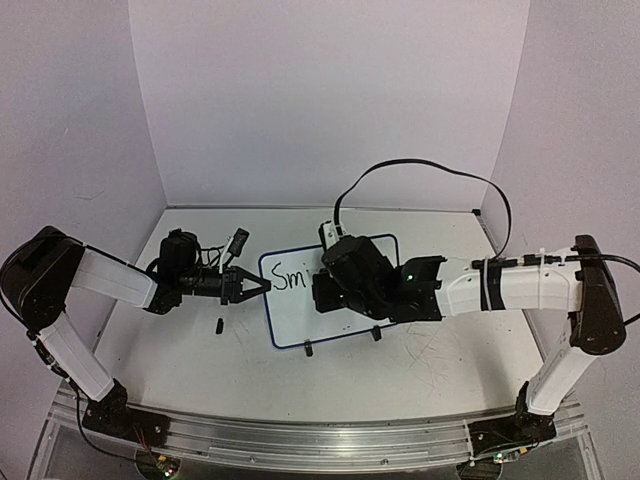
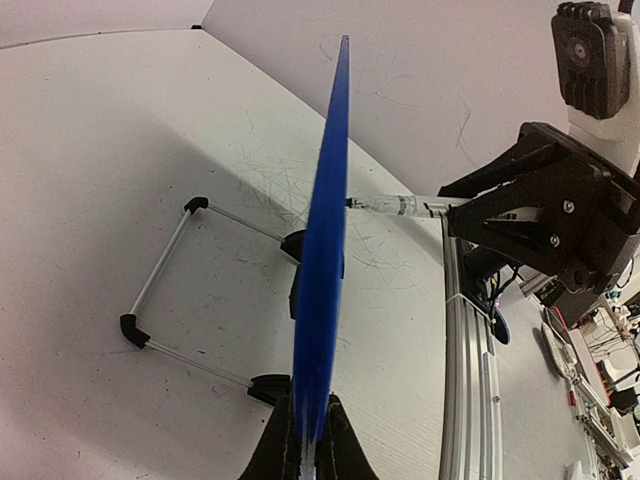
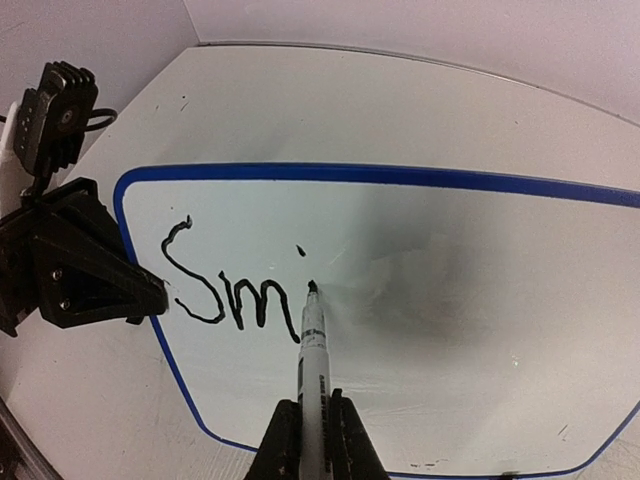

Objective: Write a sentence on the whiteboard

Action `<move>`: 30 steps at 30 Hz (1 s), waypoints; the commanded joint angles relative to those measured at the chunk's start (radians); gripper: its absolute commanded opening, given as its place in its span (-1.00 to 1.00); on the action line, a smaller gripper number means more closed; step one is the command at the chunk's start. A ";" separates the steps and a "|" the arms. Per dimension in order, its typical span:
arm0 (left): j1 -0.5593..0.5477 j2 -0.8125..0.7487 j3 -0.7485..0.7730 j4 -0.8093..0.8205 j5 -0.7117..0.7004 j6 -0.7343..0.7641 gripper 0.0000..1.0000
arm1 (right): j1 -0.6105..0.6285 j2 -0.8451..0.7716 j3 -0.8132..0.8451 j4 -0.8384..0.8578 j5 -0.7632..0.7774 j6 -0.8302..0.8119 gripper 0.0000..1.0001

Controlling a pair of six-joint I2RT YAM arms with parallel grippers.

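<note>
Whiteboard (image 3: 450, 250), sentence (image 3: 238, 300) "Smi", marker (image 3: 312, 350) at "i"

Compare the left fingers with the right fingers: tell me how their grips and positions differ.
The left fingers clamp the left edge of the whiteboard; the right fingers clamp a marker. The left fingers meet the whiteboard edge-on from its side; the right fingers face its writing surface, with the marker tip on it just after the lettering "Smi". Both pairs are shut on something.
</note>
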 commanded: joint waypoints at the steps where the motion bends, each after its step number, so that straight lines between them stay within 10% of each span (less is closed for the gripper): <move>1: 0.001 0.009 0.021 0.007 0.009 0.015 -1.00 | 0.002 0.012 0.046 0.012 0.008 -0.013 -1.00; 30: 0.001 0.010 0.024 0.007 0.009 0.022 -1.00 | 0.014 -0.020 -0.023 -0.026 0.000 0.066 -1.00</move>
